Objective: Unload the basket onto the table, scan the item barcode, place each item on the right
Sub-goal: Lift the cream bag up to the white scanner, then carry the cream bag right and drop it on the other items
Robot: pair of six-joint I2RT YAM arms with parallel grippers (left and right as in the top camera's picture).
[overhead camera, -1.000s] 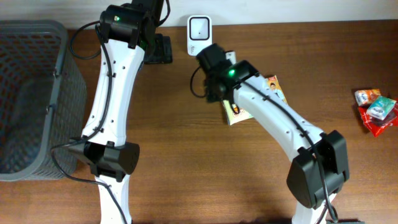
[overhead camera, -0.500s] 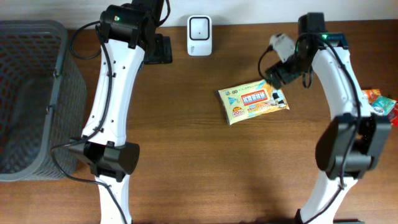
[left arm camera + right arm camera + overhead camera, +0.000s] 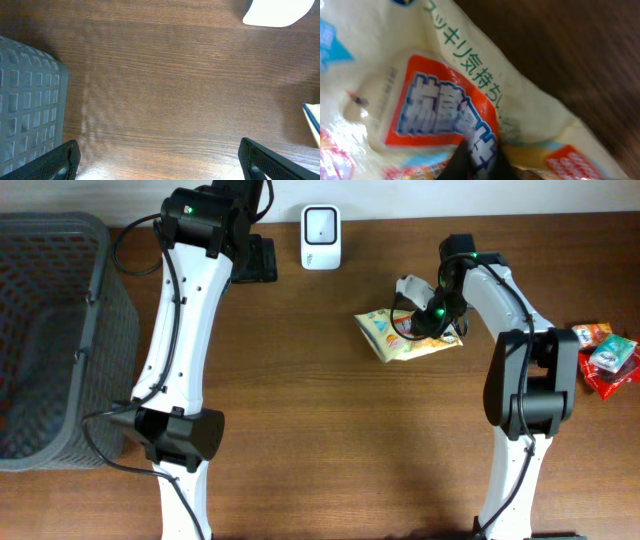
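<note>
Snack packet — pinched in right claw — left claw gaping.

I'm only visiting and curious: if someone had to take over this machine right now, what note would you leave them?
Left claw: open, empty, over bare table near the white scanner.
Right claw: shut on the yellow snack packet, which is to the right of the scanner.
Done: packet gripped. I cannot tell whether it is lifted.
Left: bring its barcode to the scanner. No barcode shows in these views.
</note>
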